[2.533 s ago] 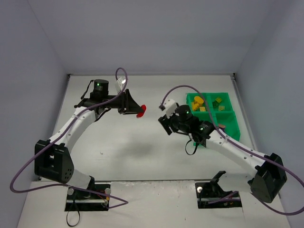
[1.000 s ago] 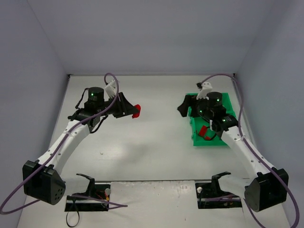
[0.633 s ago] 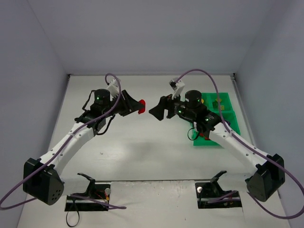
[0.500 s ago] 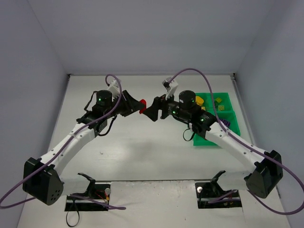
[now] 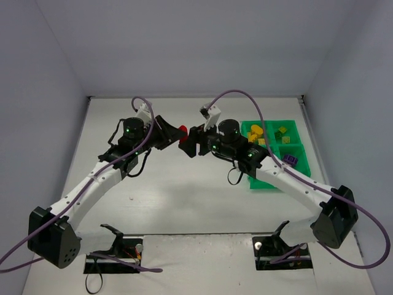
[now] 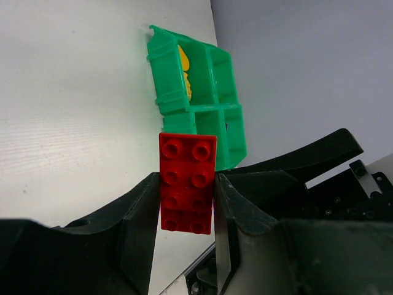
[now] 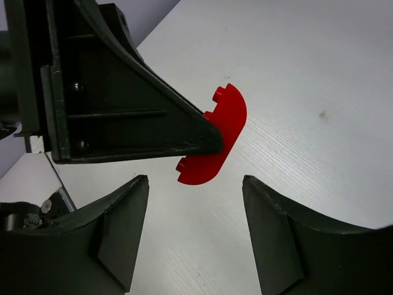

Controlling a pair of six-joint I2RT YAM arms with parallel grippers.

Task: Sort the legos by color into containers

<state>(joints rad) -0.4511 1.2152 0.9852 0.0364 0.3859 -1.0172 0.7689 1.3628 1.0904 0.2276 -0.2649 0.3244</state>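
My left gripper (image 5: 174,134) is shut on a red lego (image 5: 182,131) and holds it above the table's middle back. In the left wrist view the red lego (image 6: 187,182) sits studs-up between the two fingers (image 6: 138,215). My right gripper (image 5: 188,142) is open and empty, facing the left gripper with its tips close to the red lego. In the right wrist view the red lego (image 7: 213,136) sticks out from the left gripper's finger, just ahead of my open fingers (image 7: 123,221). The green tray (image 5: 301,161) at the right holds yellow legos (image 5: 257,132) and a purple one (image 5: 290,160).
Grey walls close the table at the back and both sides. The right arm (image 5: 288,181) crosses over the tray's near left part. In the left wrist view the tray (image 6: 230,132) lies beyond the red lego.
The right gripper has moved a little left over the table to meet the left gripper. The left gripper has moved a little toward the back with the red lego.
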